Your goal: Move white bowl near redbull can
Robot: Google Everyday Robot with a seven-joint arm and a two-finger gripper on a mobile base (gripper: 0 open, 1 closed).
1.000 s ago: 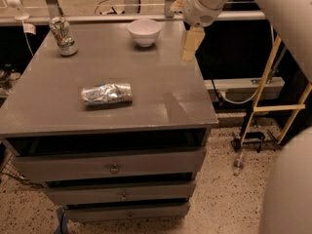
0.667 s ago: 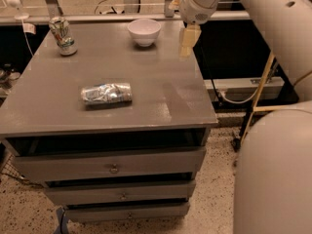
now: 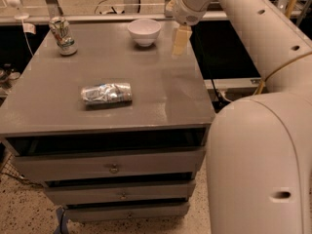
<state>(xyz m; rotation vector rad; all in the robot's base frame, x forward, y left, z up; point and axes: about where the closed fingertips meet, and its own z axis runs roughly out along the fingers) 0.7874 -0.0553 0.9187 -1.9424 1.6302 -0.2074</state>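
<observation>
The white bowl (image 3: 144,31) stands upright at the back of the grey cabinet top (image 3: 146,82). The redbull can (image 3: 106,93), silver with blue patches and crinkly, lies on its side near the middle left of the top, well in front of the bowl. My gripper (image 3: 181,40) hangs from the white arm just right of the bowl, above the top's back right part, a short gap from the bowl's rim. It holds nothing.
A can with white, green and red print (image 3: 63,35) stands upright at the back left corner. The cabinet has drawers (image 3: 112,167) below its front edge. My large white arm body (image 3: 263,160) fills the right side. A rail runs behind the cabinet.
The gripper has moved down and left towards the back, coming closer to the bowl. The bowl and both cans have not moved on the top.
</observation>
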